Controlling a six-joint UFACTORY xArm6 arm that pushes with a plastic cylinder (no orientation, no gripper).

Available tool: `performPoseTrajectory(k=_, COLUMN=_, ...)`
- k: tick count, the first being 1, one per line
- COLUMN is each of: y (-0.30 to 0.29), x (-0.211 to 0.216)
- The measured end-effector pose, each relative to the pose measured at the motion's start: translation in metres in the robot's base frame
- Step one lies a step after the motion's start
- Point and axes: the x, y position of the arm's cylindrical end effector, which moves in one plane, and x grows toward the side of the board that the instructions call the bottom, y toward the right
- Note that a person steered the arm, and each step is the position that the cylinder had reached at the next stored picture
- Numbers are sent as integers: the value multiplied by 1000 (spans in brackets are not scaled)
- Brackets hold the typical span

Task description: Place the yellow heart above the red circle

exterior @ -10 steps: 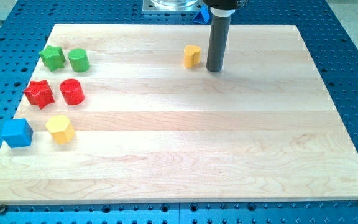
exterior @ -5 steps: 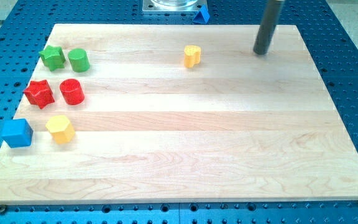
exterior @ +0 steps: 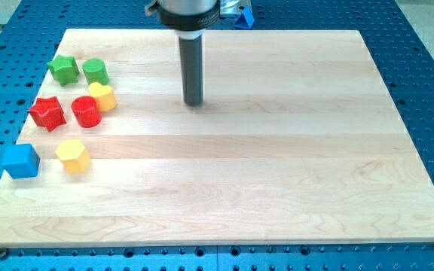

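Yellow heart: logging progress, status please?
My tip stands apart, to the view's right of the blocks. Yellow heart touches red circle, at its upper right, below green cylinder. Nothing between.

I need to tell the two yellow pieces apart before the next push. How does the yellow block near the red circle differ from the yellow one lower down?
The yellow heart is lobed and sits up against the red circle, at its upper right; the yellow hexagon has flat facets and stands apart, beside the blue cube. The heart looks smaller. Both share the same yellow, and my tip is well right of both.
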Motion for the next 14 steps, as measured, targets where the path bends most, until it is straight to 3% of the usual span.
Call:
performPoseTrajectory(k=1, y=-51, x=14)
performPoseTrajectory(k=6, y=-116, x=8)
performPoseTrajectory(k=8, y=-104, x=13)
performPoseTrajectory(k=9, y=-86, x=55)
performPoseTrajectory(k=10, y=-123, x=80)
performPoseTrajectory(k=14, y=-253, x=79)
